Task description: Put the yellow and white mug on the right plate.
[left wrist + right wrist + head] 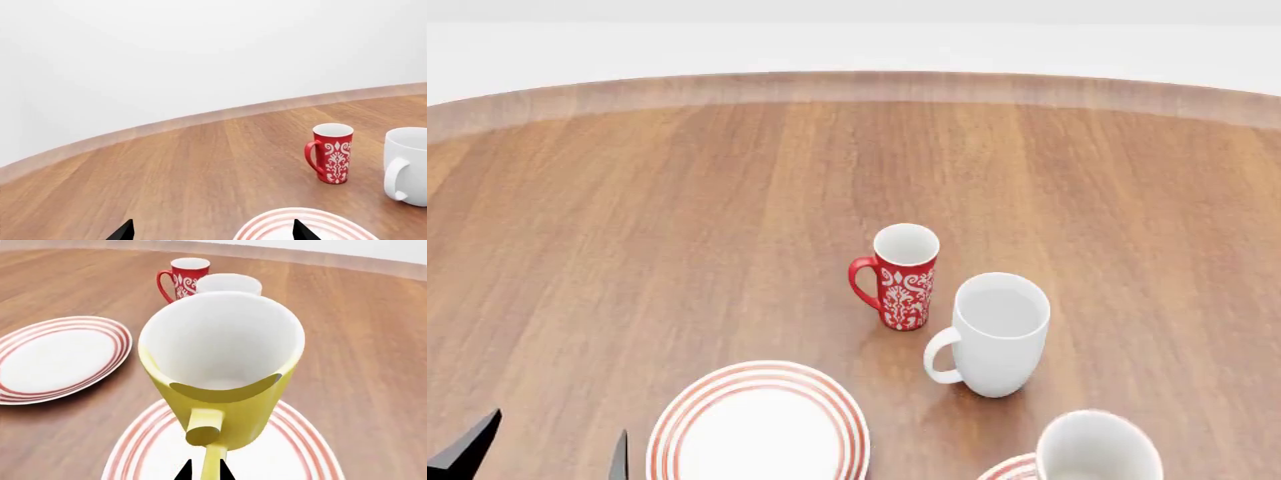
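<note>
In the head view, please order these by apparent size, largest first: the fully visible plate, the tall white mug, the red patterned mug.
1. The left plate, the widest of the three.
2. The white mug.
3. The red patterned mug, slimmer; it stands slightly farther from the camera, which exaggerates the difference, but the order looks safe.

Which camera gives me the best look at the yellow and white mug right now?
The right wrist view: the yellow and white mug fills the frame, handle between the right end effector fingertips. The head view shows only its white rim at the bottom edge. The left wrist view misses it.
</note>
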`<state>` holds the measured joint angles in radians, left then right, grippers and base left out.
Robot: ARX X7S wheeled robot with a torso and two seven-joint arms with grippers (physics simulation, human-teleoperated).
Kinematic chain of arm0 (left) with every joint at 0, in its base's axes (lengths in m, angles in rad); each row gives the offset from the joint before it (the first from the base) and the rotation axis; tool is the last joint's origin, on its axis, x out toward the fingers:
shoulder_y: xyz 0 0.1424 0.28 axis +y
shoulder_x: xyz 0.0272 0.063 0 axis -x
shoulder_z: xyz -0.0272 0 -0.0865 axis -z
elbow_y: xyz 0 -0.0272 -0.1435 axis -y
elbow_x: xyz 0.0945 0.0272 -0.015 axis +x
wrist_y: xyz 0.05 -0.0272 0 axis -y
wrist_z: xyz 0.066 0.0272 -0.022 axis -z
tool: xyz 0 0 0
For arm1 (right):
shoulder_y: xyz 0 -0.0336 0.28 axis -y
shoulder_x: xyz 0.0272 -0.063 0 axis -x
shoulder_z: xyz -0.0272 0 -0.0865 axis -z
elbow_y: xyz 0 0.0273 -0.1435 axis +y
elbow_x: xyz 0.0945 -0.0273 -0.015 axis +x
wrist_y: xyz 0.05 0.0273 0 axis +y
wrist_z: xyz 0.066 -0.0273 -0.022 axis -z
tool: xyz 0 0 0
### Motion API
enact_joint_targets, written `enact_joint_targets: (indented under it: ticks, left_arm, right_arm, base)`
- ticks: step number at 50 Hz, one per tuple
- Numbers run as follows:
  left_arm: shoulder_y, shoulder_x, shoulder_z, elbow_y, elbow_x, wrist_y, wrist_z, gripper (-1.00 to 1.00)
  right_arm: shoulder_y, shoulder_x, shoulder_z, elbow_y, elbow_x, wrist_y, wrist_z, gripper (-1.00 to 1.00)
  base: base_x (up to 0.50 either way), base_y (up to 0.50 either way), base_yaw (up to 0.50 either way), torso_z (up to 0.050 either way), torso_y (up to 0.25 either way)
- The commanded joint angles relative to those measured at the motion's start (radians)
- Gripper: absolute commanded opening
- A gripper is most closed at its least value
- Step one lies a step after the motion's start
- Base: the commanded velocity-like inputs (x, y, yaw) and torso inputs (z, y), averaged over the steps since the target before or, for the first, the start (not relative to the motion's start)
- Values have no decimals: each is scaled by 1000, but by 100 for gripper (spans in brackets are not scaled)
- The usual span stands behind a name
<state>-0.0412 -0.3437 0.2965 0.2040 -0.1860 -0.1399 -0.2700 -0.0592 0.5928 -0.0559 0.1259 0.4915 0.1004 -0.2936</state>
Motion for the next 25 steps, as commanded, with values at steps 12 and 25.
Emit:
enact_joint_targets:
  ticks: [12, 25]
  left_arm:
    - [0, -5, 5, 1, -2, 3, -6, 100]
    - [-2, -7, 10, 3, -4, -1, -8, 100]
  right_arm:
    - [28, -32, -7, 119, -6, -34, -24, -100]
    - [43, -50, -8, 200, -8, -54, -37, -100]
  base:
    - [0, 0, 0, 0, 1]
    - [0, 0, 0, 0, 0]
